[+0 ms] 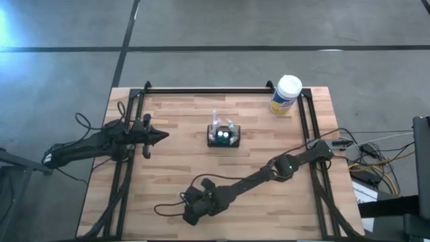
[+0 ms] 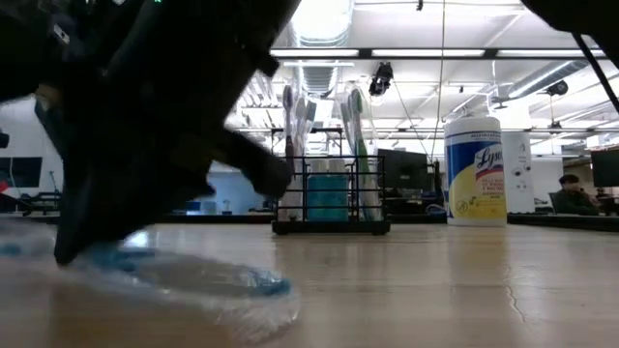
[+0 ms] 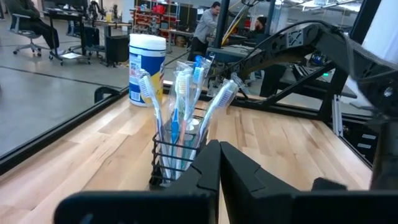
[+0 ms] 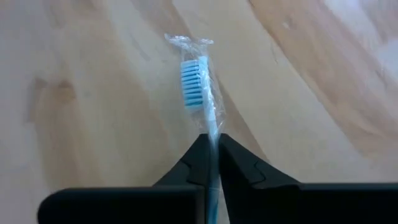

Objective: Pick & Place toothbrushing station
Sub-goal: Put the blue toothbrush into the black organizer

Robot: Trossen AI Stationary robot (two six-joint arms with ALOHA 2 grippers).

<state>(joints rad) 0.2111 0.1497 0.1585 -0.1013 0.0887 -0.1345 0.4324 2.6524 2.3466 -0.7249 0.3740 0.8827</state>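
My right gripper [image 4: 211, 146], jaws clamped on a wrapped toothbrush [image 4: 198, 81], works well short of the light, tippy toothbrushing station [image 1: 223, 136] at desk [image 1: 175, 168] centre, best gripped by its wire rim, left gripper [image 1: 161, 135] shut beside it.

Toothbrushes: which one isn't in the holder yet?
The blue-bristled toothbrush in clear wrap, pinched in the right gripper low over the table's near edge. The other toothbrushes stand upright in the black wire holder at mid-table.

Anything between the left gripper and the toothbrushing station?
No: the high view shows only bare table between the left gripper and the toothbrushing station.
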